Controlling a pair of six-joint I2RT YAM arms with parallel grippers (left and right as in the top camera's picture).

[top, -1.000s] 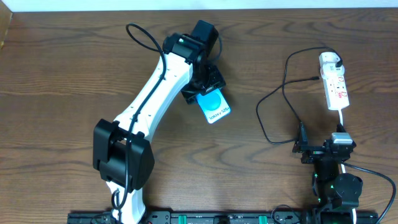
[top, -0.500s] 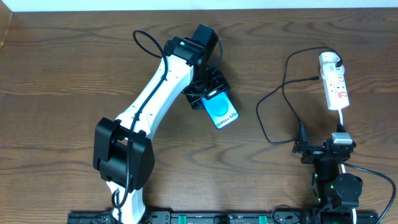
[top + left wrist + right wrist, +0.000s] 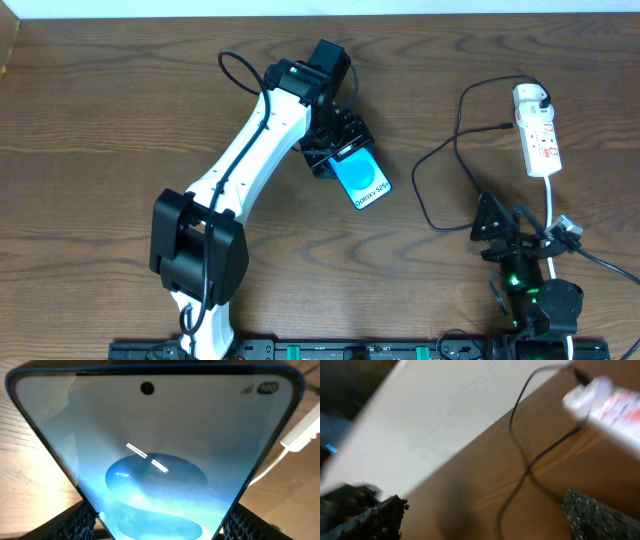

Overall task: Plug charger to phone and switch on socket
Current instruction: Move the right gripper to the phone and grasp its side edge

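The phone (image 3: 360,178) sits just to 3 o'clock of the surface's (image 3: 100,120) middle, screen up and lit, its far end angled toward 5 o'clock. The left claw (image 3: 340,155) is clamped on its near end. In the left wrist view the padded fingers (image 3: 75,520) press on both side edges, which would hold it steady and aim its free end at the cable side.

At 3 o'clock of the phone the charger (image 3: 416,185) lies in a slack loop, its connector tip (image 3: 506,127) free beside the socket (image 3: 540,135) at 2 o'clock. The white plug head (image 3: 533,97) stands at the strip's far end.

The right claw (image 3: 505,235) hovers at 5 o'clock, apart from the cable. Its fingers are spread with nothing between them, probably readying to take the tip.

Over the last second the phone has slid toward 4 o'clock, closer to the charger, and turned a little. The right arm, level then, has now tilted, and its wrist view is blurred.
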